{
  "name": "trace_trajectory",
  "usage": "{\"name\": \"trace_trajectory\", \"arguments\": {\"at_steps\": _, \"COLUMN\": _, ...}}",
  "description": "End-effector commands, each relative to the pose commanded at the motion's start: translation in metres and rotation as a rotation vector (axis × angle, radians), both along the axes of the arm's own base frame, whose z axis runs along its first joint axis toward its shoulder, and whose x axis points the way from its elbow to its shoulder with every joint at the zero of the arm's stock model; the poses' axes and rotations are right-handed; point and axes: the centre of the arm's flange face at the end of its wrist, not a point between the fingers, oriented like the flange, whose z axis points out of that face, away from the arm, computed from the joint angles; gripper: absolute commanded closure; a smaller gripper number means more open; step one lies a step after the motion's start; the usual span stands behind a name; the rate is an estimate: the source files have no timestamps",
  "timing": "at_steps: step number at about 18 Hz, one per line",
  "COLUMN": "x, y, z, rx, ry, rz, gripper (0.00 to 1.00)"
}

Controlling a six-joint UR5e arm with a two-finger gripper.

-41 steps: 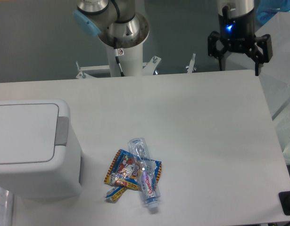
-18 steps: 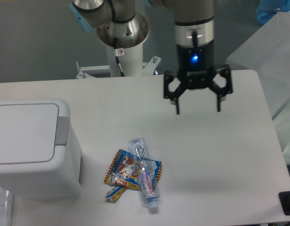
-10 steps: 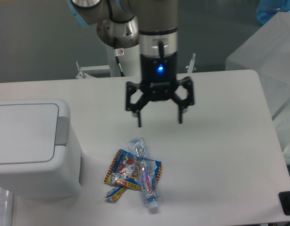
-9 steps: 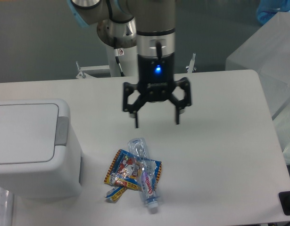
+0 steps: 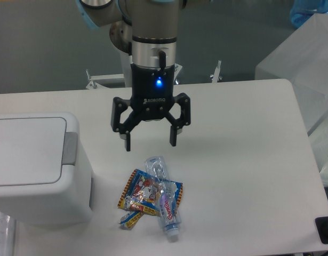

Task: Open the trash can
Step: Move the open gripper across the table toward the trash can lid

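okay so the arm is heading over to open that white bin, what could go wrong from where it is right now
1. The open tool hangs high above the clear bottle and snack wrappers; dropping low here could knock them.
2. The trash can lid is closed, and its grey push tab is narrow; a fingertip might land on the lid and miss it.
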Motion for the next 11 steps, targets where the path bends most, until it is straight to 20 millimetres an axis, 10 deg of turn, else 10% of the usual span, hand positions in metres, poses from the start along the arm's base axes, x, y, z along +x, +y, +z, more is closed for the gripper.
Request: {"name": "trace_trajectory", "arguments": {"at_steps": 11, "x": 0.044, "y": 0.028, "z": -0.014, "rx": -0.009, "ry": -0.043, "rz": -0.046, "gripper": 0.0}}
